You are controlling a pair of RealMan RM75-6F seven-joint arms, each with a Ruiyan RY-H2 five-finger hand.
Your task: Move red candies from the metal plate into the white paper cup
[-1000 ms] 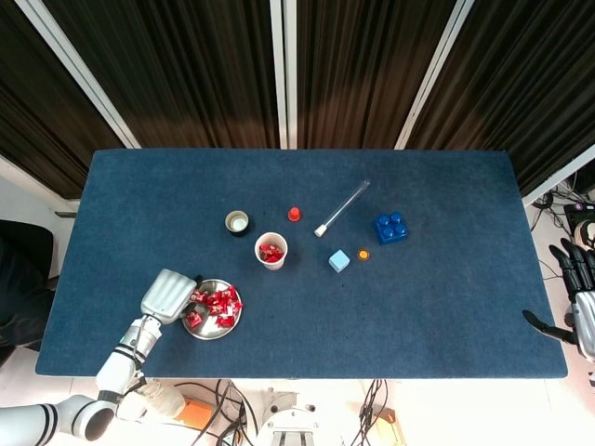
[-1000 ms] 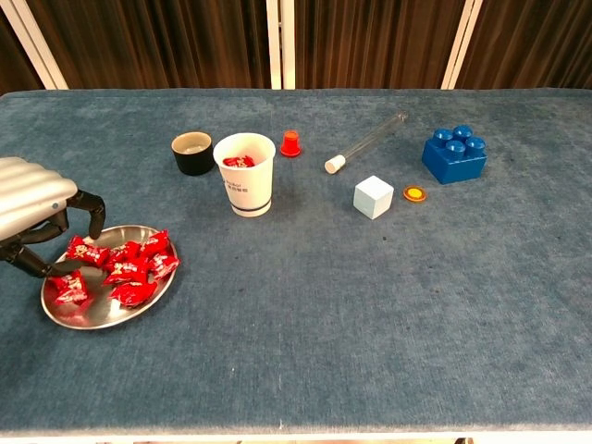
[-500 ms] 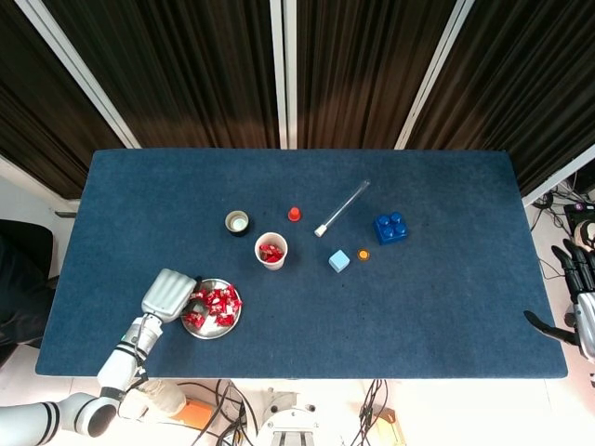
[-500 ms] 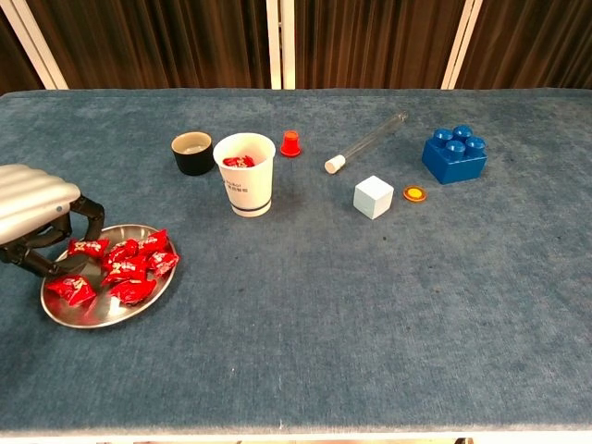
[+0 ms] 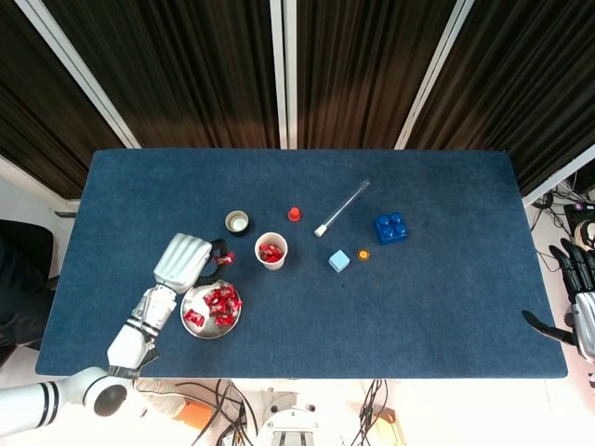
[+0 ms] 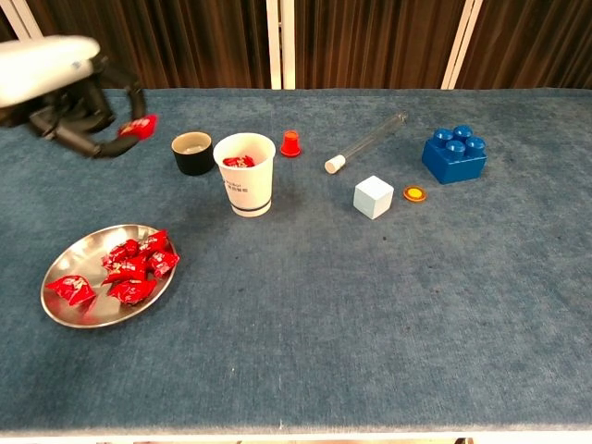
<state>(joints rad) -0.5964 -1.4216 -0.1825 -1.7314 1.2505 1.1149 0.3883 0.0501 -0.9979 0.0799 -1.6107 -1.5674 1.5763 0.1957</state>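
- Left hand [image 6: 55, 88] pinches 1 red candy [image 6: 139, 126], raised above the desk [image 6: 370, 305] between metal plate [image 6: 65, 310] and white paper cup [image 6: 245, 176].
- Right hand [image 5: 578, 307] hangs off the desk edge, fingers spread, holding nothing.

You've got shiny red candies [image 6: 125, 268] on a silver metal plate [image 6: 61, 308], a white paper cup [image 6: 246, 176] with dark print, a blue brick [image 6: 454, 154], and a deep blue tablecloth [image 6: 388, 314].

Left hand [image 6: 65, 92] raised, fingers pinching, right hand [image 5: 576, 302] idle, fingers spread
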